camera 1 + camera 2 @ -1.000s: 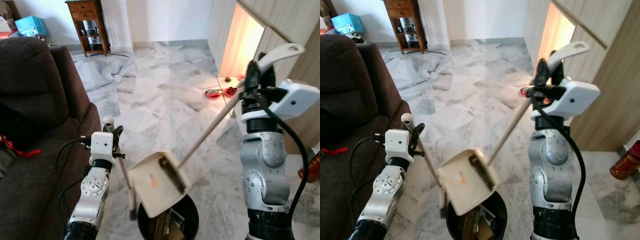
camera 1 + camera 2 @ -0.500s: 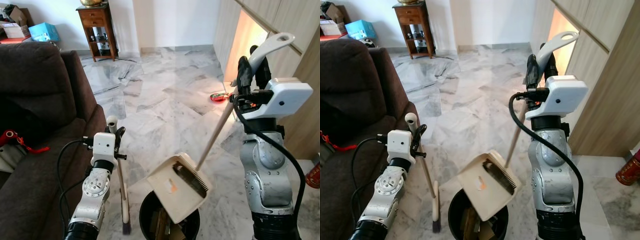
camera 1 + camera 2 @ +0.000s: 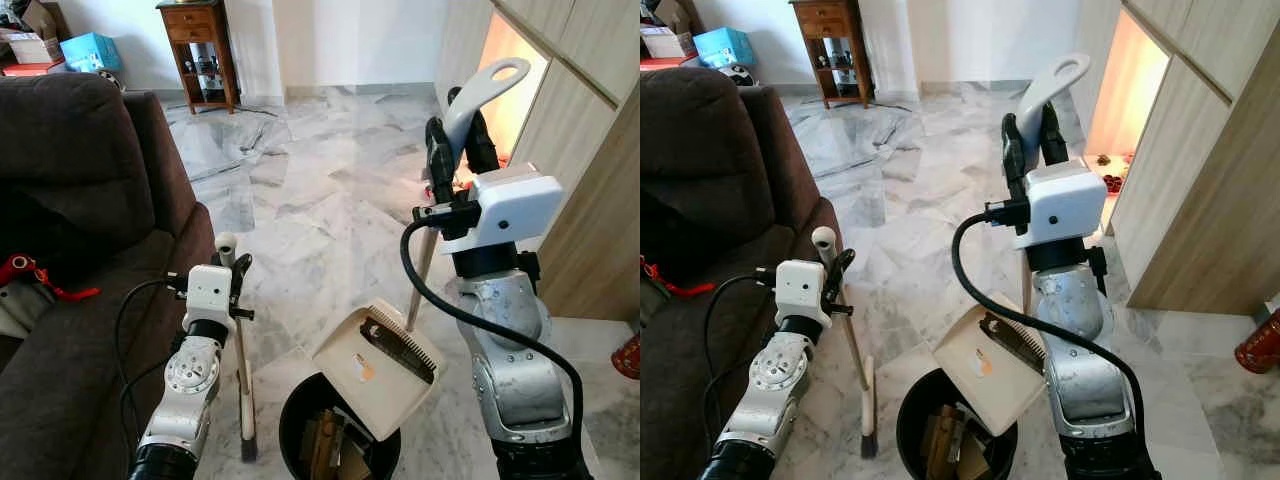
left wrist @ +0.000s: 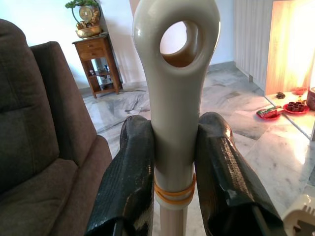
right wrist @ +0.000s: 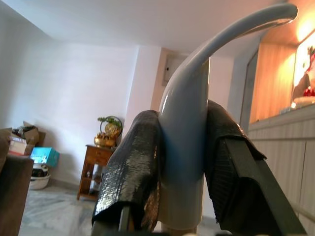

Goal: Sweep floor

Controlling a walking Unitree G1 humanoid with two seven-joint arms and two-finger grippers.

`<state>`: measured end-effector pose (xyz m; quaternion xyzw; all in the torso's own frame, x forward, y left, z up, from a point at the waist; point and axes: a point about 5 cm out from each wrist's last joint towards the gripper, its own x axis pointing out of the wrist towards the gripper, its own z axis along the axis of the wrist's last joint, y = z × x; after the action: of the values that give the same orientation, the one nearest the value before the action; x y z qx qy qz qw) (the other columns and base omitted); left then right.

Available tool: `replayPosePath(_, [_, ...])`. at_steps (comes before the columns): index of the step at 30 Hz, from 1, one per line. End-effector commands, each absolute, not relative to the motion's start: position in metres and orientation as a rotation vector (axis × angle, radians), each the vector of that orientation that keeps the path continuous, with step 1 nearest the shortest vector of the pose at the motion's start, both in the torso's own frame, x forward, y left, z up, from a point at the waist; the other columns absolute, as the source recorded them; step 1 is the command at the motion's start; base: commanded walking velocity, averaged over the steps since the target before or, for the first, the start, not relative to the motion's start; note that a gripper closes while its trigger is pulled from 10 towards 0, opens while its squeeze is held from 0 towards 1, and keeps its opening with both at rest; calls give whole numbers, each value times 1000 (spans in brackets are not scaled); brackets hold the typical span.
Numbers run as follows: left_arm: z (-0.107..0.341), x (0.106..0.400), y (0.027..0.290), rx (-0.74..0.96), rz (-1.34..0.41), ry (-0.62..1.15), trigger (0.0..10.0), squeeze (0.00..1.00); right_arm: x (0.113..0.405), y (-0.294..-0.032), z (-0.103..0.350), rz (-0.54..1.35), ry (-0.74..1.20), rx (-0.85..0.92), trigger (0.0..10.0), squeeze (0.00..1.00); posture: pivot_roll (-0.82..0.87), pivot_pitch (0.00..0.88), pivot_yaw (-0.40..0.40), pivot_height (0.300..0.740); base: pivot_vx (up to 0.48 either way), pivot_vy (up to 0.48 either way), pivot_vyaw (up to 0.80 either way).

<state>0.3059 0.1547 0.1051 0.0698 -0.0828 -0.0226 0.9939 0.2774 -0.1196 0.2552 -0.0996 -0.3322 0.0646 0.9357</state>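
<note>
- Left eye view: the right hand [image 3: 452, 150] clamped the smooth cream dustpan [image 3: 380, 355], tilted over a round black bin [image 3: 300, 425] holding cardboard scraps.
- The left hand [image 4: 173, 162] gripped the glossy brush [image 3: 245, 400] handle.

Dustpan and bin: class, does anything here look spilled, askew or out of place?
Nothing looks spilled. The dustpan, held by its long handle in the right hand, is tilted steeply over the black bin, which fits emptying it. The left hand holds the broom upright beside the bin.
</note>
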Motion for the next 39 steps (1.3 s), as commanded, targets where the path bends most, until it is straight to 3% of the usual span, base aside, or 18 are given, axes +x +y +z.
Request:
replayPosePath(1, [118, 308, 155, 140, -44, -230, 10000, 0, 265, -115, 274, 134, -789, -206, 10000, 0, -93, 13, 69, 740, 0, 0, 0])
replayPosePath(18, [119, 311, 155, 136, -46, -233, 10000, 0, 238, -118, 284, -6, -826, -92, 10000, 0, -101, 14, 78, 740, 0, 0, 0])
replayPosePath(39, [121, 316, 154, 135, -52, -235, 10000, 0, 215, -109, 295, -68, -907, -143, 10000, 0, -110, 12, 92, 740, 0, 0, 0])
